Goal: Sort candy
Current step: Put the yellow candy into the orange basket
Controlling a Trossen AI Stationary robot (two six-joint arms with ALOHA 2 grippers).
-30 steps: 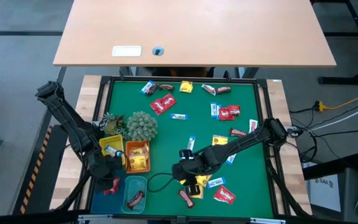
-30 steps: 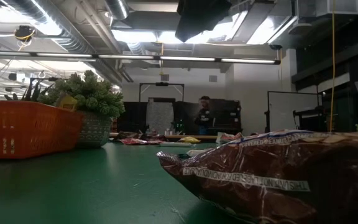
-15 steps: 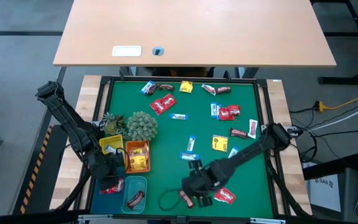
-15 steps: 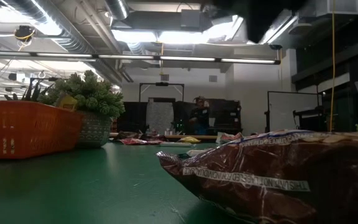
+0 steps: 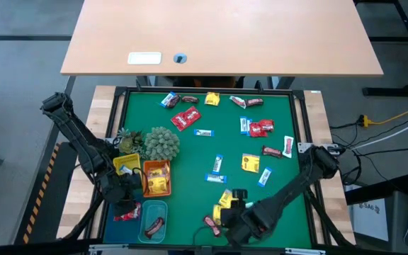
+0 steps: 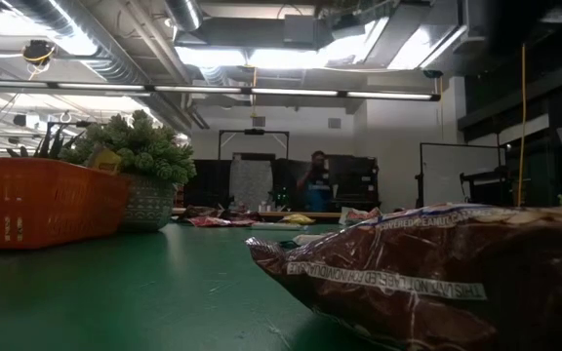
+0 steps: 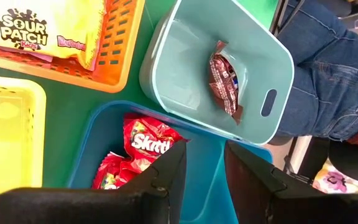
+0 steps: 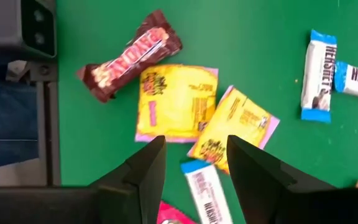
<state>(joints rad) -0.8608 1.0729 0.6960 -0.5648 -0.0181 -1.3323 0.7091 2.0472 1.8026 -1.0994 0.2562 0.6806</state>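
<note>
Left pincer (image 7: pixel 204 165), spread and empty, hangs over the blue tray (image 7: pixel 229 186) holding red packets (image 7: pixel 145 144), presumably just dropped; right pincer (image 8: pixel 194 158), spread, hovers above yellow packets (image 8: pixel 176 102) on the green worktop (image 8: pixel 92 130), likely its next pick.

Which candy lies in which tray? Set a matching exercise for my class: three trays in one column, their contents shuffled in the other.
Trays:
1. orange tray
2. teal tray
3. blue tray

Contents:
A. red packets
B. yellow packet
C. dark brown bar

Pairs: 1-B, 2-C, 3-A.
</note>
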